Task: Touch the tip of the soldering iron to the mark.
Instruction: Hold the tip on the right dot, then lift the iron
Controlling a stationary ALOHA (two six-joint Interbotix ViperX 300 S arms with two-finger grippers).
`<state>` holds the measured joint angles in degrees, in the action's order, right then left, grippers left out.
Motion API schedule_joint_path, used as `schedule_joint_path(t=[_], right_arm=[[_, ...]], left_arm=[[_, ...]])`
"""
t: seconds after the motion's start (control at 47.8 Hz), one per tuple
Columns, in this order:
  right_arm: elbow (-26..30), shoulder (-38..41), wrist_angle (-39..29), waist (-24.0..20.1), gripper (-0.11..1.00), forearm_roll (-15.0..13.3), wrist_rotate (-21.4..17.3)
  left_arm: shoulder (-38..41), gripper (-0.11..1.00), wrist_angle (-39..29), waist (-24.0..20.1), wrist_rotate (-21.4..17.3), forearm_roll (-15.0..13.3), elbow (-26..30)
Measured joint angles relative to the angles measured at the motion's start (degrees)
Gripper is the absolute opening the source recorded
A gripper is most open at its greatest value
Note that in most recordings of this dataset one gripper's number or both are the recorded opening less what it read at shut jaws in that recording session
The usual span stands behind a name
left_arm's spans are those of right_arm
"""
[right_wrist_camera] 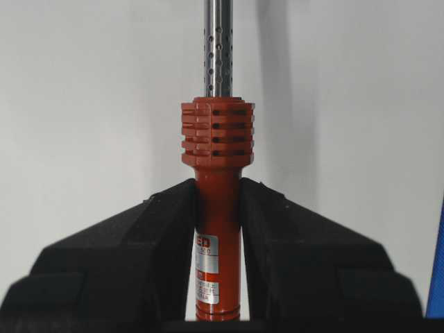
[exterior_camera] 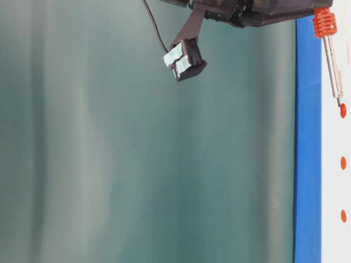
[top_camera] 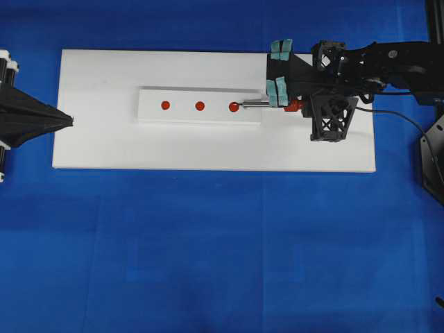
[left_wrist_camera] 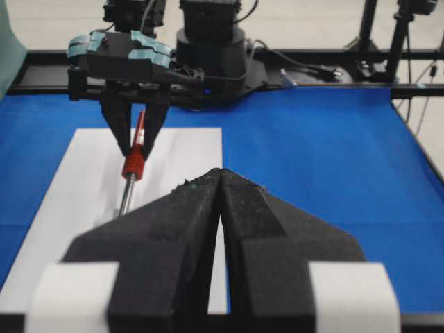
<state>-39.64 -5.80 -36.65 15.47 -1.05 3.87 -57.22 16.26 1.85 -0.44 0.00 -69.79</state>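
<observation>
The soldering iron [top_camera: 267,105] lies nearly level over the white block [top_camera: 200,116], its red-orange handle [right_wrist_camera: 217,201] clamped in my right gripper [top_camera: 295,105], which is shut on it. The thin shaft [right_wrist_camera: 218,48] points left, and the tip sits at the right-end red dot [top_camera: 234,107]. That dot is the mark; the middle dot lies uncovered to the left of the tip. In the table-level view the iron [exterior_camera: 330,55] ends at the nearest dot, with the other dots further along. My left gripper [top_camera: 69,120] is shut and empty at the board's left edge, far from the block.
The block rests on a white board [top_camera: 104,139] over blue cloth [top_camera: 208,250]. The iron's black cord [top_camera: 406,119] trails off to the right. A third red dot [top_camera: 165,105] marks the block's left end. The right arm's body [top_camera: 361,66] hangs over the board's right end.
</observation>
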Motion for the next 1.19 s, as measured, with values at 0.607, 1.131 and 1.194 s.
schedule_joint_path(t=[0.607,1.131,1.194], right_arm=[[0.0,0.0,-0.09,0.0,0.06,0.0,0.09],[0.09,0.0,-1.32,0.0,0.06,0.0,0.09],[0.26,0.0,-2.02,0.0,0.06,-0.09,0.09]], left_arm=[[0.0,0.0,0.0,0.0,0.0,0.0,0.0],[0.0,0.0,0.09,0.0,0.09,0.0,0.0],[0.0,0.0,0.0,0.09,0.0,0.09,0.0]])
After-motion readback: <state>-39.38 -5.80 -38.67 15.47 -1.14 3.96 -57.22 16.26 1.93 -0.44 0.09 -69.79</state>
